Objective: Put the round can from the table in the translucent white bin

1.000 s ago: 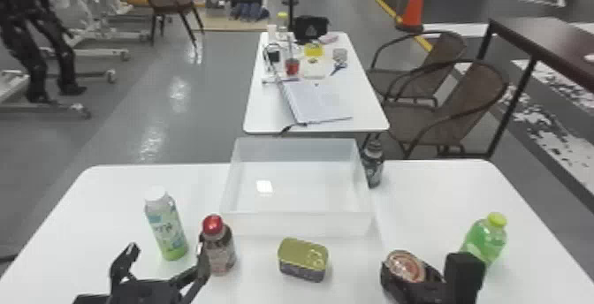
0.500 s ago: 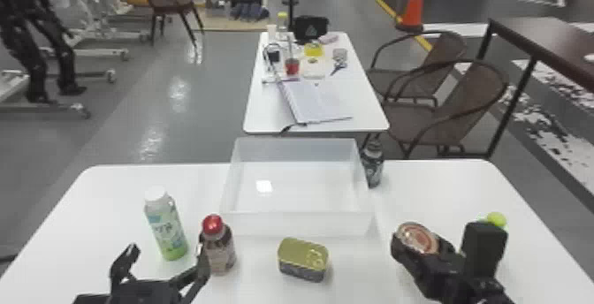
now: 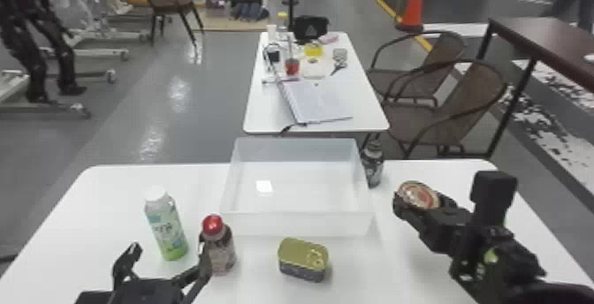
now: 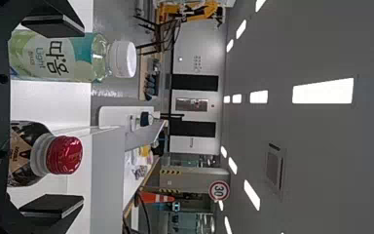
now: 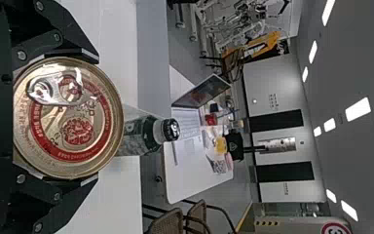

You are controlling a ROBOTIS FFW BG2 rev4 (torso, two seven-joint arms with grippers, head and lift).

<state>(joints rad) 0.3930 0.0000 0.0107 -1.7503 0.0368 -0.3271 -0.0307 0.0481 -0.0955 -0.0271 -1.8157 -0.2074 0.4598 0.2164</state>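
Round can [image 3: 416,195] clamped w/in R end effector [image 3: 422,202].

"What stood at left?"

"White-capped bottle [image 3: 168,228], upright; red-capped bottle [image 3: 219,250] near it. Gold-lidded tin [image 3: 303,259] sat farther right, dark bottle [image 3: 372,166] beyond that."

"And farther back?"

"Far table [image 3: 265,113] held scissors [image 3: 339,65], a black bag [image 3: 310,27]. Two brown chairs [image 3: 477,89] stood to its right; orange cone [image 3: 413,7] stood beyond them."

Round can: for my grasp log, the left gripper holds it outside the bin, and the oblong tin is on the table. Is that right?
No, the right gripper holds the round can, as the right wrist view shows. It is outside the bin, and the oblong tin is on the table.
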